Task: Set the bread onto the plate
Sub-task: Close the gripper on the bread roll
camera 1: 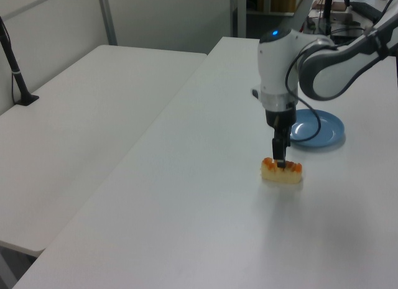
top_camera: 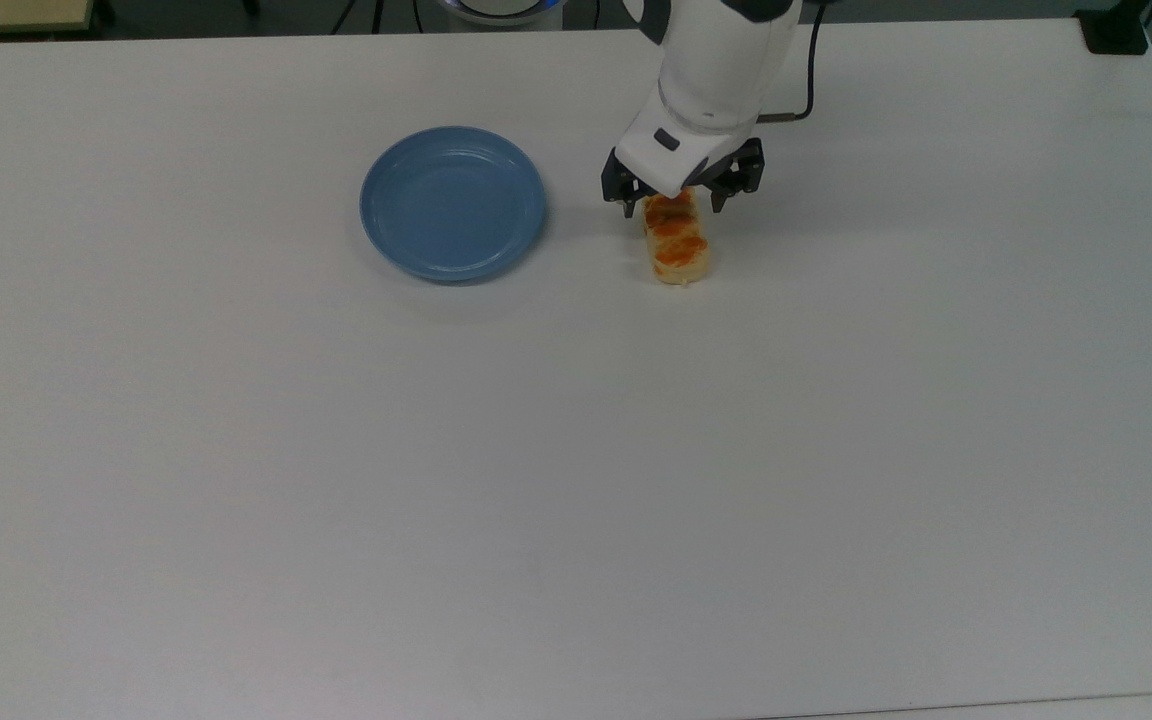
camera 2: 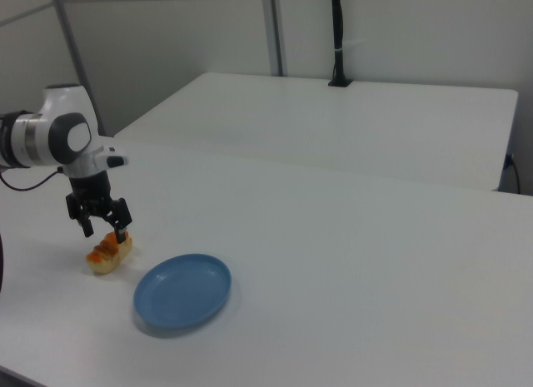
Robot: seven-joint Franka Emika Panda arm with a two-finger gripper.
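A wide white surface (top_camera: 576, 480) carries the things, with a second white table (camera 1: 93, 115) butted against it and pale partition walls behind. The landmark is the round blue plate (top_camera: 453, 202), which lies flat and bare on the surface. The bread loaf (top_camera: 678, 244), pale yellow with orange-brown glazed bumps, lies on the surface well apart from the plate, off the plate's right side in the top view, its long axis running toward and away from the camera. In the right view the bread (camera 2: 109, 252) sits to the left of the plate (camera 2: 183, 291), and in the left view the bread (camera 1: 282, 169) lies nearer the camera than the plate (camera 1: 321, 126).

The white arm reaches down over the end of the bread farther from the camera in the top view. Its pincer (top_camera: 673, 207) is spread wide, one dark finger on each long side of the loaf, and has hold of nothing. In the left view the pincer (camera 1: 279, 164) hangs at the top of the loaf; whether a fingertip touches the bread cannot be told.
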